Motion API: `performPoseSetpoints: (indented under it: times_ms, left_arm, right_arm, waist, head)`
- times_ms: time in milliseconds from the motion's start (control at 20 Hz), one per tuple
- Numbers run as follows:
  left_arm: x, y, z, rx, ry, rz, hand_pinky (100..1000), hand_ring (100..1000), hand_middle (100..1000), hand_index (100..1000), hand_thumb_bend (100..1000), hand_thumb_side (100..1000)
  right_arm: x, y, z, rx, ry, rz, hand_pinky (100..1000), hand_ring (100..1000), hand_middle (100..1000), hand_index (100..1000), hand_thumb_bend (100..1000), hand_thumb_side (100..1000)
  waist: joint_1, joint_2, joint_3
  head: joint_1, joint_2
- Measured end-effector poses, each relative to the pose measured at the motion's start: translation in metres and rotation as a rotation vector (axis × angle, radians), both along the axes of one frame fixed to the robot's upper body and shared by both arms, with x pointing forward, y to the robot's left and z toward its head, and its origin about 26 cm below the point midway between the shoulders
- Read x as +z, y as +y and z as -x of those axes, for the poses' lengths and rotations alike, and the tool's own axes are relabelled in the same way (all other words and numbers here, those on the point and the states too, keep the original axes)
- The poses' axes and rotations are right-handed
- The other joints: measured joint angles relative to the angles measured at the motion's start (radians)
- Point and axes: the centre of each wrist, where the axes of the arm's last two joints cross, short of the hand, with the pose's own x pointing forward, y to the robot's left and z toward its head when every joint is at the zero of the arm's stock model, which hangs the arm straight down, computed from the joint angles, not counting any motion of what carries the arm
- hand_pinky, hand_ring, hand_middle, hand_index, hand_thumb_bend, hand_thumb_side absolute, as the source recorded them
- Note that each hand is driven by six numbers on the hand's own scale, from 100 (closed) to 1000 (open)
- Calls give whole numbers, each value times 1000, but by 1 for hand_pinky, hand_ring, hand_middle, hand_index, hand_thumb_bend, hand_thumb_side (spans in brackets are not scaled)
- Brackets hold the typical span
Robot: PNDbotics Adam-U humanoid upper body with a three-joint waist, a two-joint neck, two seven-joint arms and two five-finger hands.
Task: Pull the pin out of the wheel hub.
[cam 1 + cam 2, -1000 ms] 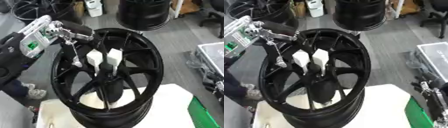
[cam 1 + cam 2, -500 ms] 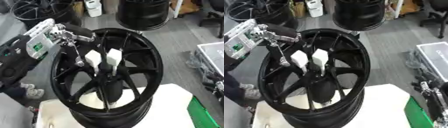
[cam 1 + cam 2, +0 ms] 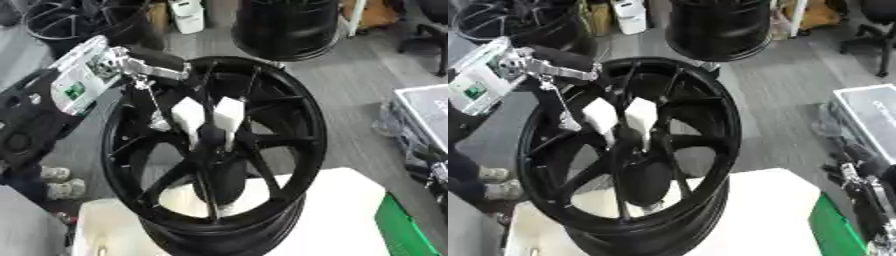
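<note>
The left hand (image 3: pixel 140 67) is reaching over the hub's (image 3: pixel 214 150) upper-left rim, fingers next to a white pin (image 3: pixel 156 107) that is inside the hub. It risks snagging on a spoke if pulled askew.

Black left arm (image 3: pixel 31 120), silver-white left hand (image 3: pixel 96 75), green marking

Wheel hub (image 3: pixel 219 155) on table (image 3: pixel 332 210); left hand (image 3: pixel 114 70) at hub's upper-left rim.
</note>
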Motion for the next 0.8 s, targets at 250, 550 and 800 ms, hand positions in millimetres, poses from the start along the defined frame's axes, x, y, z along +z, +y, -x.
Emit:
performPoseSetpoints:
  times_ms: [250,550,800]
  left_arm:
    - [35,24,8,31,-38,49,725,563,415,555,245,100]
    - [77,93,31,187,-103,85,729,580,427,561,266,100]
    - [64,167,53,434,-76,146,717,579,442,578,268,100]
  right_arm:
    - [0,0,0,-2,2,0,871,812,877,1000,100,805]
    - [-2,-2,2,-12,10,-1,872,812,877,1000,100,807]
    - [-4,-3,3,-21,13,-2,871,812,877,1000,100,810]
  waist:
    - [0,0,6]
    - [1,-1,23]
    - [-3,-2,26]
  head:
    - [0,0]
    - [-1,0]
    - [-1,0]
